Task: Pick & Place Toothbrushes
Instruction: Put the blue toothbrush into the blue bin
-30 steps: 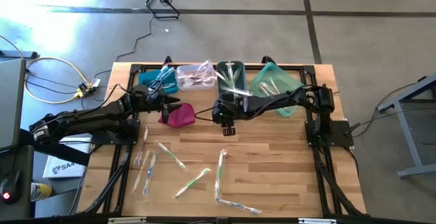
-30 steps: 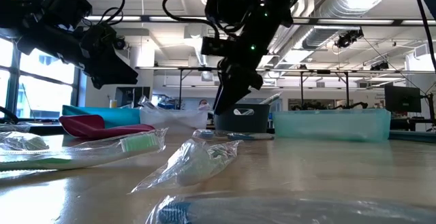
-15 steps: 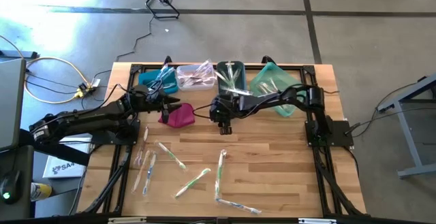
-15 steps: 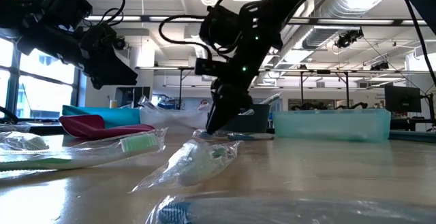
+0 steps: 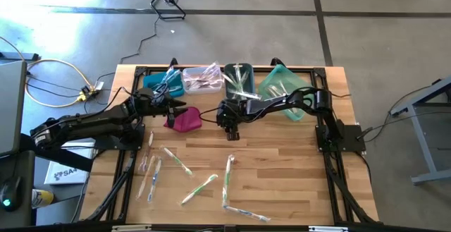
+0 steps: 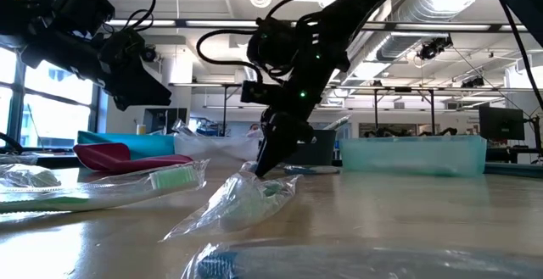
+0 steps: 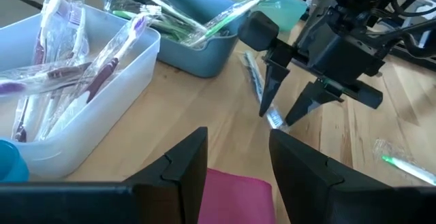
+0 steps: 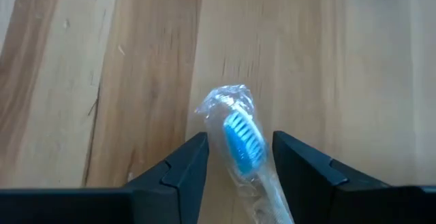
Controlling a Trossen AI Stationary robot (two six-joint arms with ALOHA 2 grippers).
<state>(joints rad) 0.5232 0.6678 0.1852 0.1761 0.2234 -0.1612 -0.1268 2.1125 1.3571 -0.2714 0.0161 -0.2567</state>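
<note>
Wooden slatted table (image 5: pixel 282 168), concrete floor (image 5: pixel 380 20), both grippers' jaws apart, right straddling blue toothbrush (image 8: pixel 243 137)

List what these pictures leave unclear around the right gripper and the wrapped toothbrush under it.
- Right wrist view: the blue-bristled toothbrush shows its head only; its handle runs off the edge between the open jaws.
- High view: that toothbrush is hidden under the right gripper.
- Low view: whether the right gripper touches the table cannot be told; crumpled toothbrush wrappers block it.

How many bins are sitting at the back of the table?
4, in a row along the far edge: blue bin at the left, then clear bin, dark bin, and teal bin at the right. None seems hidden.
</note>
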